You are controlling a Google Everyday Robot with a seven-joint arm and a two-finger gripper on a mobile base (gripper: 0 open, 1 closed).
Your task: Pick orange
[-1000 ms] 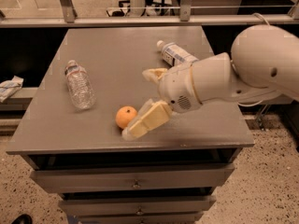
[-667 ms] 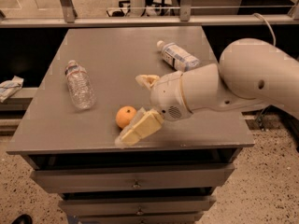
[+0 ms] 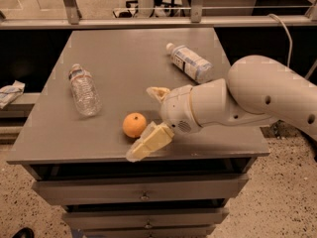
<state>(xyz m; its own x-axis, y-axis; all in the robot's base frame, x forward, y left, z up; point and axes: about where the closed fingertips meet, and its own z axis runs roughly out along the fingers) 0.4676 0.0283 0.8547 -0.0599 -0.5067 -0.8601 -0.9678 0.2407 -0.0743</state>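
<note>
Gripper (image 3: 141, 123), low over the front part of the table (image 3: 59, 148), its two cream fingers spread wide apart and nothing held. The near finger (image 3: 148, 143) lies slantwise toward the table's front edge, just beside the lower right of the orange (image 3: 133, 125) (whether it touches the skin cannot be told). The far finger (image 3: 157, 92) stands behind and to the right of the fruit, apart from it. The orange rests on the table top near the front edge, roughly midway along it, at the mouth of the open fingers rather than deep between them. The white arm (image 3: 257, 90) reaches in from the right. Two plastic bottles lie on their sides and take no part: a clear bottle (image 3: 84, 89) to the left, well apart from the orange, and a labelled bottle (image 3: 190, 63) toward the back, beyond the wrist. Step in hand, as judged: the approach, with no grasp yet made. The next move calls for carrying the gripper a little further left so that the orange sits squarely between the fingers, then closing on it gently; a round fruit this near the edge may roll off if the near finger nudges it first
</note>
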